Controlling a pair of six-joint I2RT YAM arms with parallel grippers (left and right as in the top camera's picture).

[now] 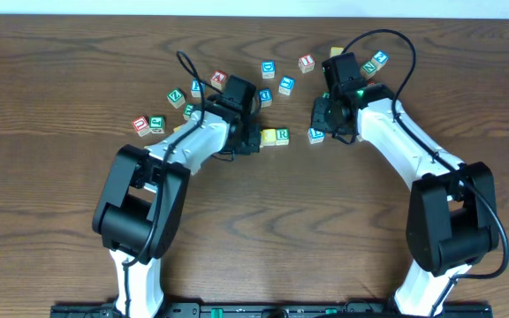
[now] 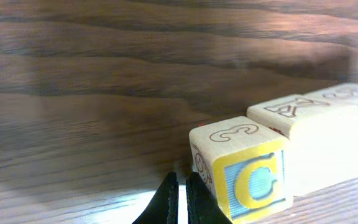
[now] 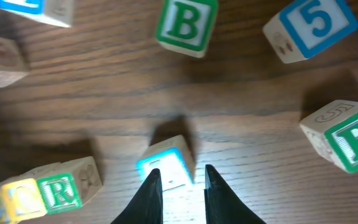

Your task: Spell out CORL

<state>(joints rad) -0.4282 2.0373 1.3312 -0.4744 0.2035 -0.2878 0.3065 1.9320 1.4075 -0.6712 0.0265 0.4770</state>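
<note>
A short row of wooden cubes lies mid-table: two yellow-topped cubes [image 1: 269,136] and the green R cube [image 1: 282,135] side by side. In the left wrist view the row's end cube shows a yellow C [image 2: 247,178] on its side. My left gripper [image 2: 179,194] is shut and empty, right beside that cube's left face. To the right of the row sits a blue-framed white cube [image 3: 168,165], its letter lost in glare. My right gripper [image 3: 180,186] hovers over its near edge, jaws slightly apart, with the cube resting on the table.
Loose letter cubes lie scattered behind the row: a green B [image 3: 185,23], a blue 5 [image 3: 312,25], another green R [image 3: 350,140], and several more along the back [image 1: 268,69] and back left [image 1: 148,124]. Bare wood lies in front of the arms.
</note>
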